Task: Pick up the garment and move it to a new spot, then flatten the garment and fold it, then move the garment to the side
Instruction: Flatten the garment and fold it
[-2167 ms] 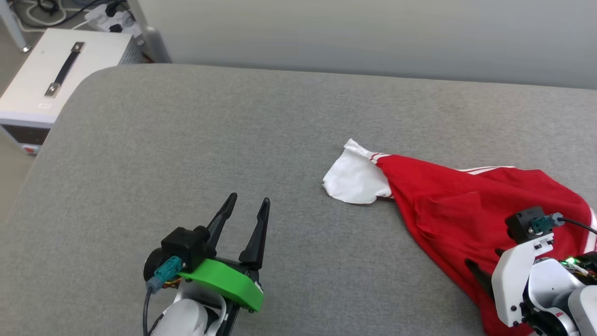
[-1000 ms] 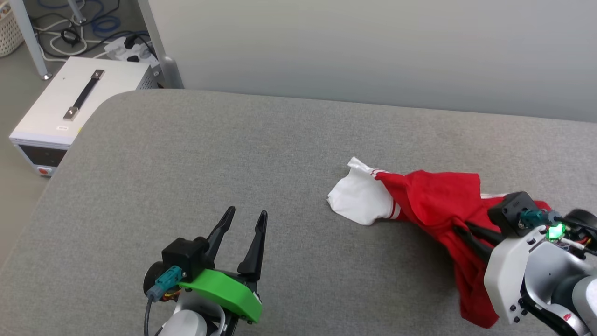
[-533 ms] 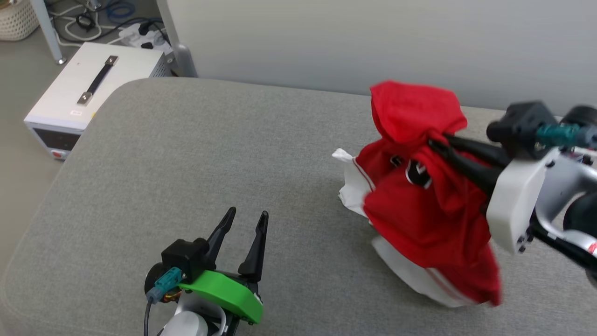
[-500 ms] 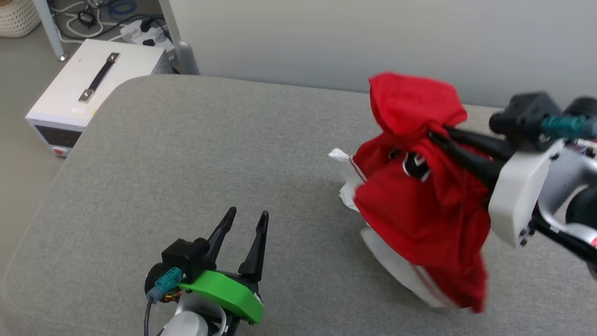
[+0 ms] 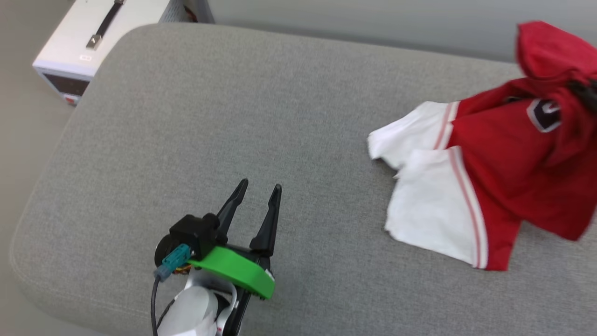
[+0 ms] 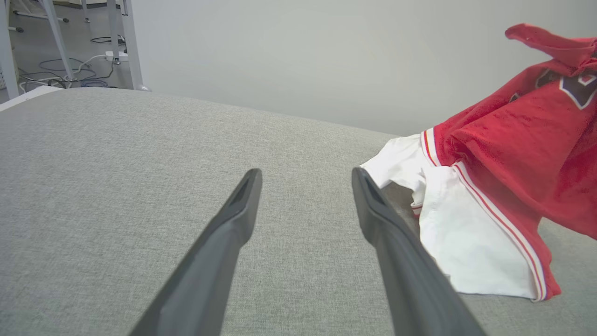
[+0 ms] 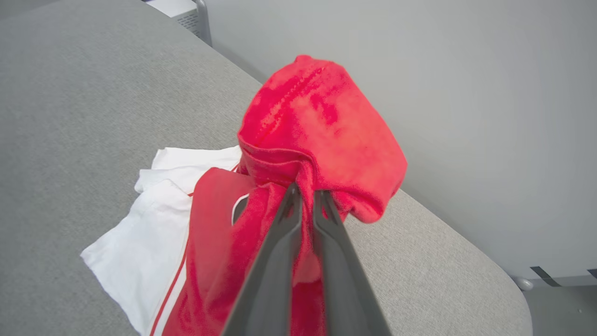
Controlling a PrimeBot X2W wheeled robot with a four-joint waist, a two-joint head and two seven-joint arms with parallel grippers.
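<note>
Right wrist view has the right gripper (image 7: 305,189) pinched narrow on a bunched fold of the shirt (image 7: 322,121). A red lump bulges past its fingertips and the rest hangs down to the grey cushion (image 7: 93,70). Both white sleeves (image 5: 433,205) reach the cushion, one overlapping the other. Head view puts the shirt at the far right, well apart from the left gripper (image 5: 259,184), whose fingers stand wide over bare cushion. That view's edge cuts off the shirt's right part, and its dark chest badge (image 5: 543,114) is too creased to read. A white box (image 5: 93,37) beyond the cushion is cropped at the top.
</note>
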